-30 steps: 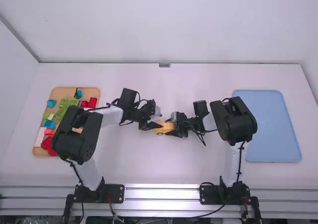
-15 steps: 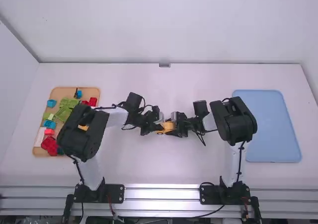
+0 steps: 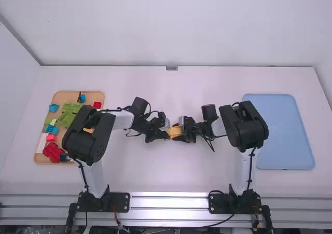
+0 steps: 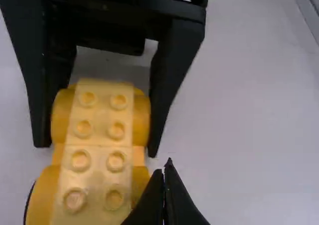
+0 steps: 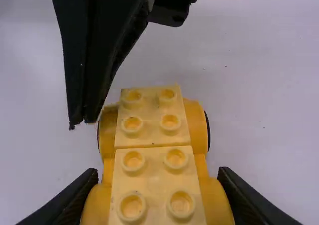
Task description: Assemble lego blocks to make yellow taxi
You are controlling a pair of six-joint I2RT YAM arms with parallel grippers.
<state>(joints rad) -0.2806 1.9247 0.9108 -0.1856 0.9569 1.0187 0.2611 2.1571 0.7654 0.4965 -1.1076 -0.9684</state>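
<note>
One gap: closed left gripper (image 3: 166, 134) to edge of yellow blocks (image 5: 153, 180).

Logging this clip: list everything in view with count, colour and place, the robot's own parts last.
Taxi assembly: one, yellow, in the right pincer
Tray: one, tan, table's left side
Red blocks: several, red, in tray
Green blocks: several, green, in tray
Blue blocks: several, blue, in tray
Mat or tray: one, light blue, table's right side
Table: one, white, under everything
Arms: two, white and black, reaching inward
Left pincer: one, black, shut beside the assembly
Right pincer: one, black, gripping it
</note>
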